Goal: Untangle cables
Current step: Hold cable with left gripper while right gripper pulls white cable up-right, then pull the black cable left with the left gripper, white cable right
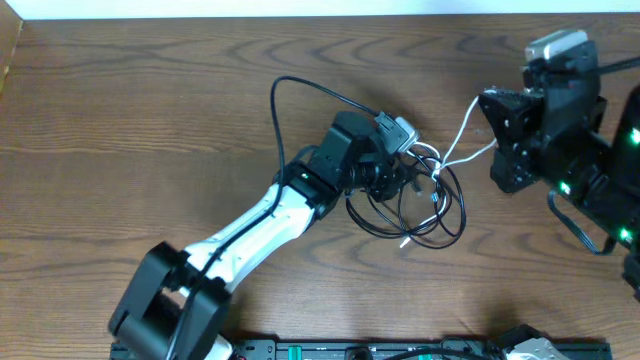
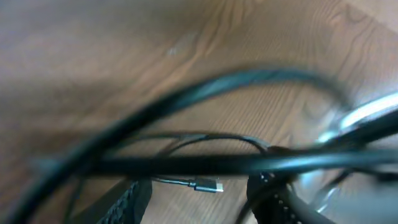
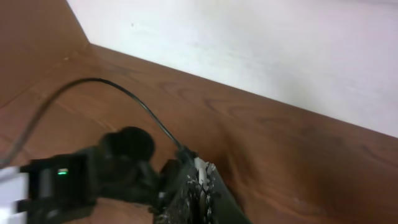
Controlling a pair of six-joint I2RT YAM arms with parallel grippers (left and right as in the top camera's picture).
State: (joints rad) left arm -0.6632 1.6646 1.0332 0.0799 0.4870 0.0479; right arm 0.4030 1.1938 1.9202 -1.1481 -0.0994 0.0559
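Observation:
A tangle of thin black cables (image 1: 452,222) and a white cable (image 1: 458,135) lies at the table's middle right. My left arm's own black cable (image 1: 277,105) loops out to the upper left. My left gripper (image 1: 400,183) sits well above the table, open. In the left wrist view its fingers (image 2: 202,202) straddle bare wood with a small black plug (image 2: 208,185) lying just beyond them, and blurred black cables (image 2: 205,163) cross above. My right gripper (image 1: 488,118) is shut on the white cable (image 3: 199,169), which is raised at the right of the tangle.
The wooden table (image 1: 150,130) runs to a white wall (image 3: 261,50) at the back. The left arm (image 1: 250,225) lies diagonally from the front left. The right arm's body (image 1: 580,160) stands at the right edge.

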